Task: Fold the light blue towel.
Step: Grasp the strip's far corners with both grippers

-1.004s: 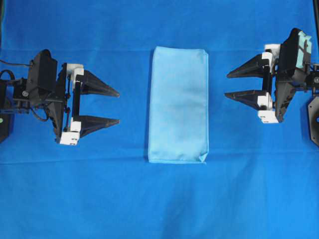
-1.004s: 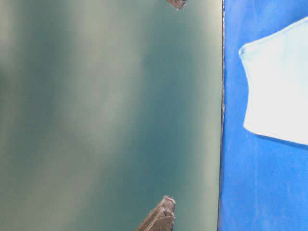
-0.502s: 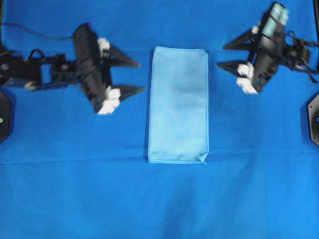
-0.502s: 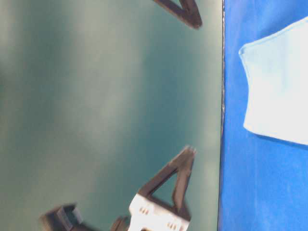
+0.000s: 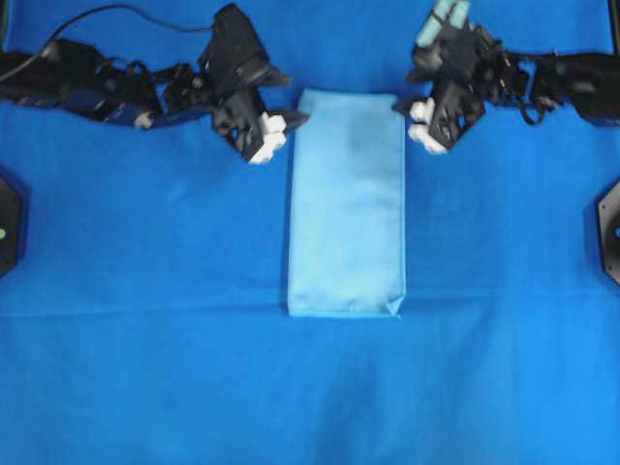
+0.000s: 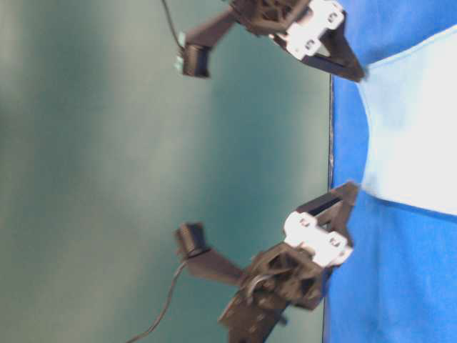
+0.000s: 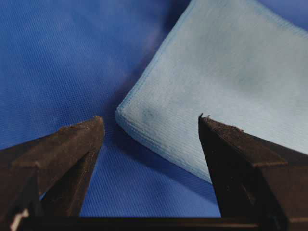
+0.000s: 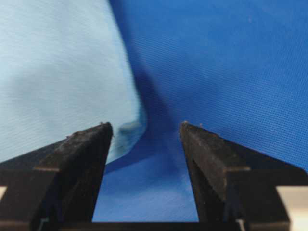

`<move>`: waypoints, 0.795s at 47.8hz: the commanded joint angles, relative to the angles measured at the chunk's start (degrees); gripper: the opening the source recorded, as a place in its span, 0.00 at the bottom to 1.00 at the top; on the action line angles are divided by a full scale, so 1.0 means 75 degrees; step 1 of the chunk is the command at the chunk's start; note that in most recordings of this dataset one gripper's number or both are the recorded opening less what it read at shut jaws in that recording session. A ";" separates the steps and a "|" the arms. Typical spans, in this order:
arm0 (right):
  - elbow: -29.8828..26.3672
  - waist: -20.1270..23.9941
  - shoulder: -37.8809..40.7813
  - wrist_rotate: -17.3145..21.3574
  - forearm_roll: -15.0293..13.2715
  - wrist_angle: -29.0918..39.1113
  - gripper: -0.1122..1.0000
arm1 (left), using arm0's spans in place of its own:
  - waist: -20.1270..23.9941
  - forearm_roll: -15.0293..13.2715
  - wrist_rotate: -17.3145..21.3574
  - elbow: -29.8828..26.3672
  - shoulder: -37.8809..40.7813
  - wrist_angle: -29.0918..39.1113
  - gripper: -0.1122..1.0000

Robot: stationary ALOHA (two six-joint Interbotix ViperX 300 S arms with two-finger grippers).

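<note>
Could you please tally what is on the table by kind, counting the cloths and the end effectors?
Light blue towel: 1
Royal-blue table covering: 1
End effectors, both open: 2, the left end effector and the right end effector
Total: 4

light blue towel (image 7: 231, 72): soft cloth, fine ribbed weave, matt, doubled edge at 7 o'clock. table covering (image 5: 145, 368): darker blue cloth, finely woven, matt, smooth. left gripper (image 7: 149, 125) fingers (image 7: 72, 144): black plastic, matt, rough grainy tips. right gripper (image 8: 144, 130): same black matt plastic, with white plastic blocks.
</note>
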 commanded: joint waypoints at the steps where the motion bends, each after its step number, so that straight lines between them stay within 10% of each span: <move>1: -0.0246 -0.0023 0.0188 0.0012 -0.0012 -0.0129 0.65 | 0.0117 0.0012 0.0012 -0.0281 0.0152 -0.0094 0.78; 17: -0.0352 -0.0012 0.0609 0.0047 0.0012 -0.0270 0.62 | 0.0375 0.0012 0.0012 -0.0387 0.0680 -0.0094 0.64; 28: -0.0117 0.0211 0.0656 0.0105 0.0023 -0.0375 0.13 | 0.0164 0.0059 0.0480 -0.0410 0.0832 -0.0094 0.15; 38: 0.0105 0.0258 0.0586 0.0141 0.0199 -0.0434 0.12 | 0.0059 0.0059 0.0504 -0.0434 0.0938 -0.0129 0.12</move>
